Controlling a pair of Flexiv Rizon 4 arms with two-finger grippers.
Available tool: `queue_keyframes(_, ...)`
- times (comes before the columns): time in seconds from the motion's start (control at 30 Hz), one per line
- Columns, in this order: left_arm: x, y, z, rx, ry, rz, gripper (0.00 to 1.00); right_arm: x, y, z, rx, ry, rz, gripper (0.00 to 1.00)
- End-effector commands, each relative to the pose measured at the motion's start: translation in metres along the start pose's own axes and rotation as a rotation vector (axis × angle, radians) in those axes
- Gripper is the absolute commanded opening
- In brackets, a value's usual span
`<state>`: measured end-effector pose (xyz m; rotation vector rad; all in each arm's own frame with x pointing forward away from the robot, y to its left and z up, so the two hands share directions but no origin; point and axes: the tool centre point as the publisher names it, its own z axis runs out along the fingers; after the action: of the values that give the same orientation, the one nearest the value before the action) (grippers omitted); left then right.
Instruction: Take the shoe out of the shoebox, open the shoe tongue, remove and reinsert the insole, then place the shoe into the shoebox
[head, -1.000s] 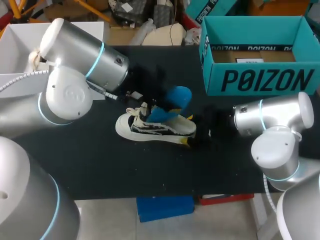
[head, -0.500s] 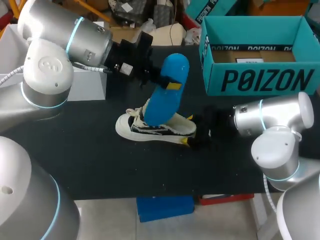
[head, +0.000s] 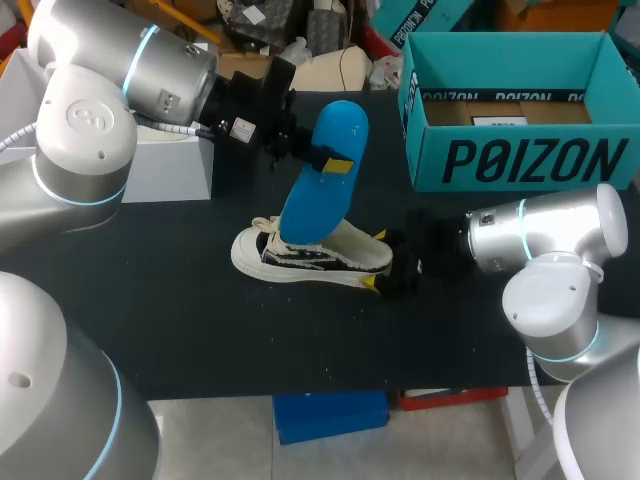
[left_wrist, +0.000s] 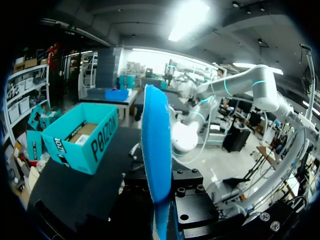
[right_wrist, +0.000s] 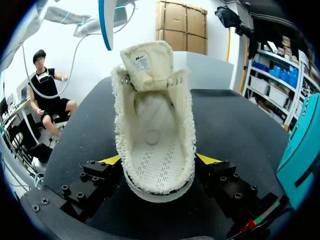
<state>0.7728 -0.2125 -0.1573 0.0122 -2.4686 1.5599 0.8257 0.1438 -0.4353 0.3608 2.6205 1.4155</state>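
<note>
A cream low shoe (head: 310, 255) lies on the black table, its tongue (right_wrist: 147, 62) folded up and its inside bare (right_wrist: 157, 150). My right gripper (head: 382, 260) is at the heel. Its yellow fingertips (right_wrist: 111, 160) press both sides of the heel, so it is shut on the shoe. My left gripper (head: 322, 160) is shut on the blue insole (head: 318, 170), holding it steeply tilted above the shoe, lower end over the laces. In the left wrist view the insole (left_wrist: 152, 150) stands edge-on between the black fingers. The teal shoebox (head: 515, 150) stands open at the back right.
A white box (head: 170, 170) stands at the back left, beside my left arm. The shoebox (left_wrist: 80, 137) is ahead of my left gripper, and its teal wall (right_wrist: 305, 150) is beside my right one. Bare black table (head: 200, 330) lies in front of the shoe.
My left gripper has risen and drawn back with the insole, pulling it up out of the shoe. The right gripper and the shoe have stayed put.
</note>
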Motion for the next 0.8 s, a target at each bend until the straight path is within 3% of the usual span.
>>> queue_keyframes(0.03, 0.015, 0.016, -0.001, 0.090, 0.063, -0.175, 0.00, -0.001, -0.001, 0.001, 0.001, 0.000, 0.001, 0.00)
queue_keyframes(0.2, 0.031, 0.013, -0.005, 0.124, 0.061, -0.284, 0.00, -0.001, -0.001, 0.001, 0.001, 0.000, 0.001, 0.00)
queue_keyframes(0.47, 0.056, -0.026, -0.018, 0.234, 0.000, -0.327, 0.00, -0.001, -0.001, 0.001, 0.001, 0.000, 0.001, 0.00)
queue_keyframes(0.8, 0.082, -0.072, -0.026, 0.272, -0.022, -0.298, 0.00, -0.001, -0.001, 0.001, 0.001, 0.000, 0.001, 0.00)
